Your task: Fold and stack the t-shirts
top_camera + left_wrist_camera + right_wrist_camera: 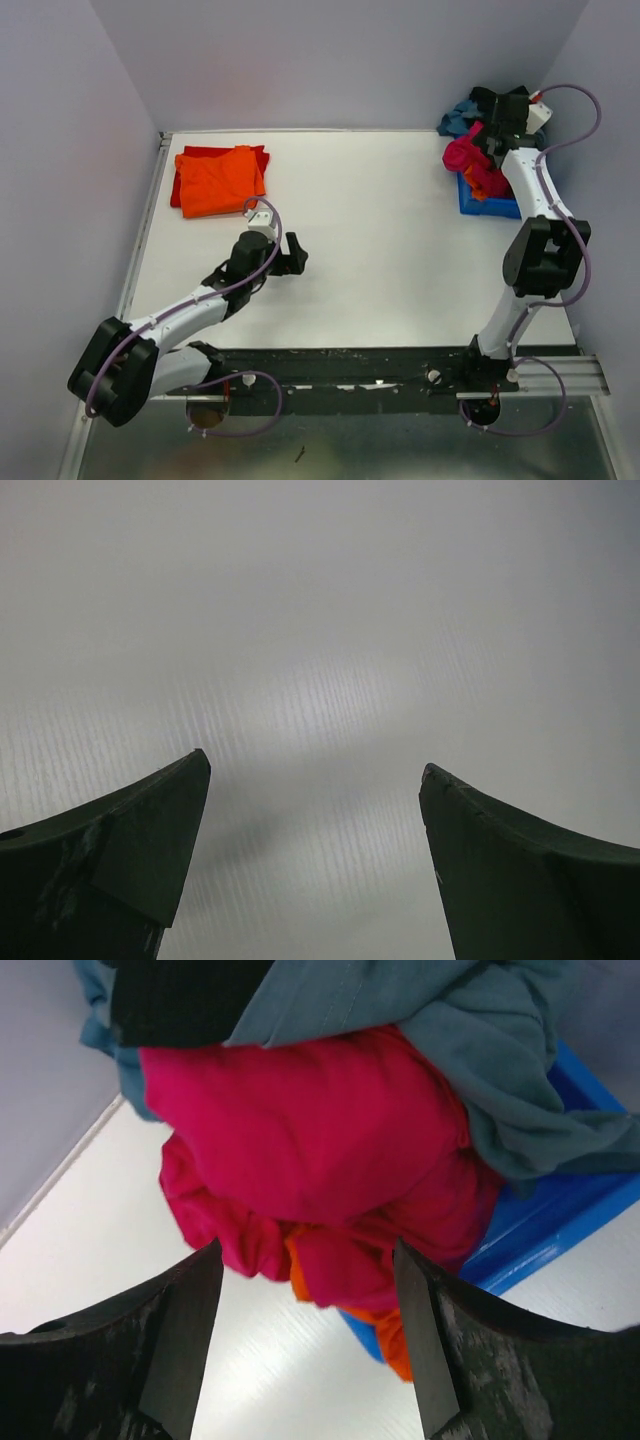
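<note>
White desk (380, 250) fills your view, walled in pale grey. At its far left corner an orange t-shirt (222, 180) lies folded on a red t-shirt (178, 190). Your left arm (200, 300) hovers over bare desk nearby, its jaws wide apart and empty. At the far right, a magenta t-shirt (300, 1130) is heaped with a teal t-shirt (500, 1060) over the blue bin (560, 1220). Your right jaws stand apart with a hanging fold of the magenta cloth between their tips; whether they pinch it, you cannot tell.
</note>
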Controlling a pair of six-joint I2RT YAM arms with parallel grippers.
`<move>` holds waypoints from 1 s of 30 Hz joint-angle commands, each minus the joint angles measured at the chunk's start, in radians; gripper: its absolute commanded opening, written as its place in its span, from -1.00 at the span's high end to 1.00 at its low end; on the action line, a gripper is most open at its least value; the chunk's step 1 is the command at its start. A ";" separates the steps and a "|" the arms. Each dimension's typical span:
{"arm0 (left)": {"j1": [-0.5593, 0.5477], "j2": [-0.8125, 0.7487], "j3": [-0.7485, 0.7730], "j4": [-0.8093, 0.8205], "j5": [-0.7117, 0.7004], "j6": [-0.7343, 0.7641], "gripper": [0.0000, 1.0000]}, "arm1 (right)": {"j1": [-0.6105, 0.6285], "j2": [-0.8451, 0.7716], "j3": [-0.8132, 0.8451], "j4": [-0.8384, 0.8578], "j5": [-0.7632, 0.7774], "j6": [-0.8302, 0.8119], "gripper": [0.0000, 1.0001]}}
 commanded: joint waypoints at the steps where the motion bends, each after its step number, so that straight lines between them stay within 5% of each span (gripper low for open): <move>1: -0.002 0.018 0.011 0.021 0.027 -0.004 -0.98 | -0.029 0.087 0.103 -0.051 -0.016 -0.027 -0.53; 5: -0.004 0.035 0.019 0.021 0.025 -0.001 -0.98 | -0.051 0.157 0.145 -0.053 -0.022 -0.006 -0.47; 12: -0.004 0.046 0.025 0.013 0.014 0.005 -0.98 | -0.058 0.135 0.116 -0.035 0.008 -0.020 0.75; 15: -0.002 0.044 0.025 0.012 0.010 0.008 -0.98 | -0.057 0.069 0.077 -0.028 0.013 -0.030 0.98; 22: -0.004 0.044 0.028 0.010 0.010 0.013 -0.98 | -0.057 -0.172 -0.071 0.024 -0.027 -0.050 0.99; 23: -0.002 0.044 0.028 0.010 0.010 0.013 -0.98 | -0.058 -0.193 -0.090 0.045 -0.050 -0.066 0.91; 25: -0.002 0.046 0.028 0.010 0.008 0.015 -0.98 | -0.058 -0.186 -0.087 0.053 -0.067 -0.073 0.31; 30: -0.004 0.057 0.030 0.009 0.011 0.016 -0.98 | -0.078 -0.050 -0.004 0.041 -0.129 -0.061 0.25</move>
